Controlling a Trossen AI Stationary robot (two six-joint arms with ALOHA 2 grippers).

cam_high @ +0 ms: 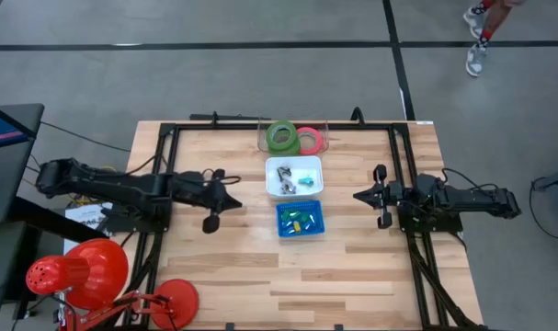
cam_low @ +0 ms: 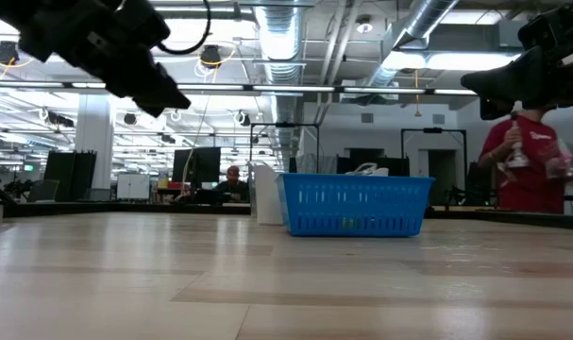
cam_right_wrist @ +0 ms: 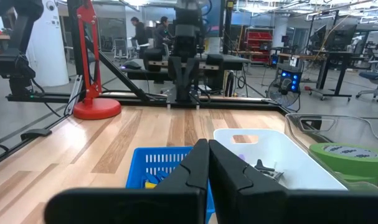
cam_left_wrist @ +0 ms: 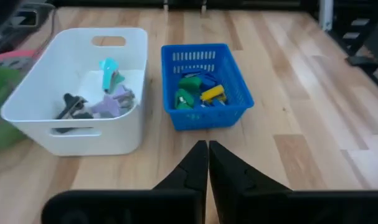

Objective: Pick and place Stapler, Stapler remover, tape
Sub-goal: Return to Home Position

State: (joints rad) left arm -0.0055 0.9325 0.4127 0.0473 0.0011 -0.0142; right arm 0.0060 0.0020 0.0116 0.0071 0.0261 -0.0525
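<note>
Both grippers are empty, with their fingers pressed together. The left gripper (cam_left_wrist: 208, 163) hangs above the table at 9 o'clock from the white bin (cam_high: 271, 188), and the right gripper (cam_right_wrist: 208, 163) at 3 o'clock. Nearest you, at 6 o'clock from that bin, the blue basket (cam_high: 300, 234) holds small green and yellow pieces (cam_left_wrist: 200, 93). The white bin carries the staple removers (cam_left_wrist: 104, 102); they look light, hard and fiddly to pinch in a heap. Farthest, at 12 o'clock, the transparent bin (cam_high: 262, 129) holds the tape: green rings (cam_high: 270, 138) touching a pink-red ring (cam_high: 318, 139). Expect these to be light, stiff and smooth-sided. To lift one, put one finger through its hole and one outside, pinching the wall.
</note>
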